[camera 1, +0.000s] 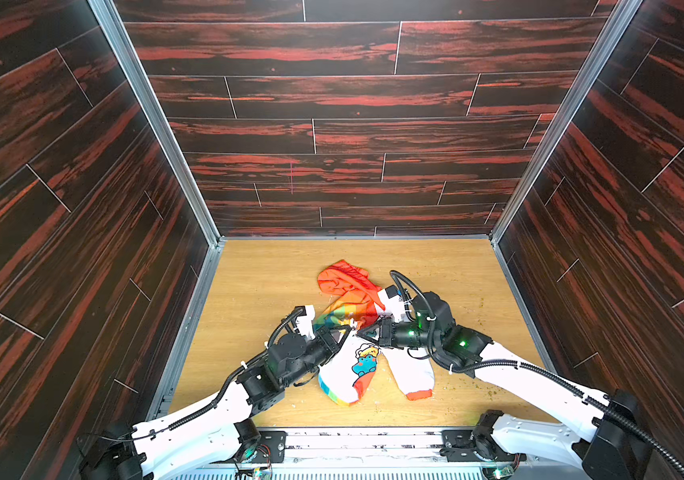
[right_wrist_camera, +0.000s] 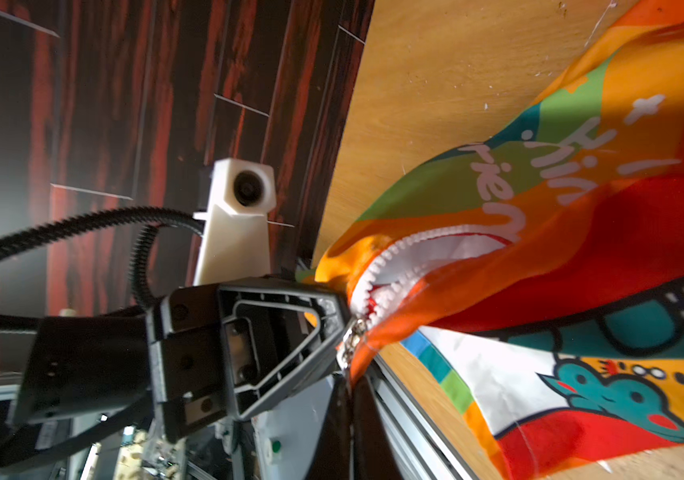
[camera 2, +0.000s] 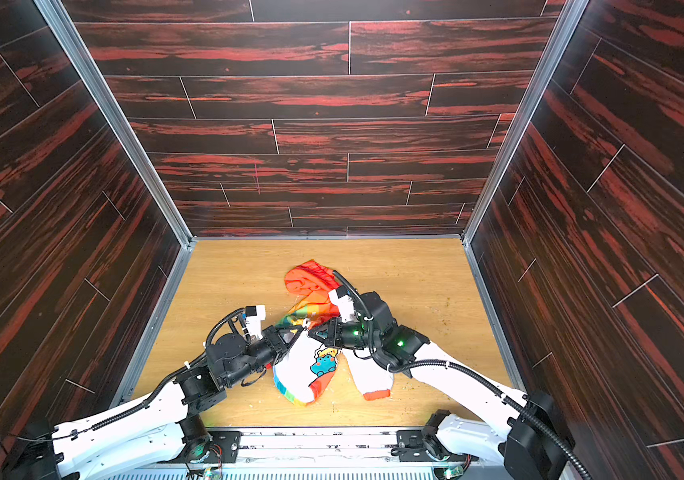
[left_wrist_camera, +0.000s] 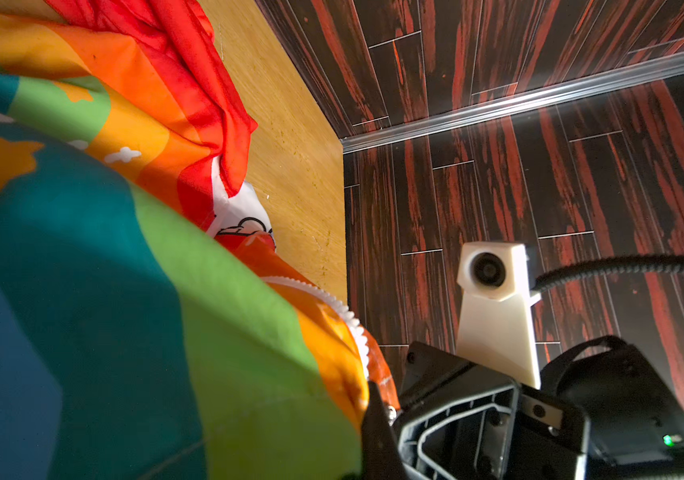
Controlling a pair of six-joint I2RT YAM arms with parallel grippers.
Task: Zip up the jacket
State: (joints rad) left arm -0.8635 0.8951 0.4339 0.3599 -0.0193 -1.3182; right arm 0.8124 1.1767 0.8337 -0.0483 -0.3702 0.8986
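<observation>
Jacket: a small child's hooded fabric jacket, one half rainbow-striped with white lettering, the other half white with cartoon animals. It lay crumpled on the tabletop in the near middle, between the two arms.
Hood: orange-red cloth, bunched on the side toward the back wall.
Sleeve: white with an orange-red cuff. It lay flat toward the front edge, partly under the right arm.
Zip: white plastic teeth. The two rows stood parted in the right wrist view, and one row also showed in the left wrist view.
Zip pull: a small silver metal tab where the rows met, hanging down into the right gripper's dark fingers.
Right gripper: black parallel fingers pressed fully together and pinched on the zip pull. Its tip met the other gripper's tip over the jacket front.
Left gripper: black triangular fingers, also fully closed, nipped the orange edge of the jacket just beside the zip. The held edge stood raised off the wood.
Tabletop: light wood-grain board with small pale crumbs scattered on it.
Walls: dark panels streaked with red in a plank pattern, on three sides.
Rail: a silver metal bar along the front, carrying both arm bases.
</observation>
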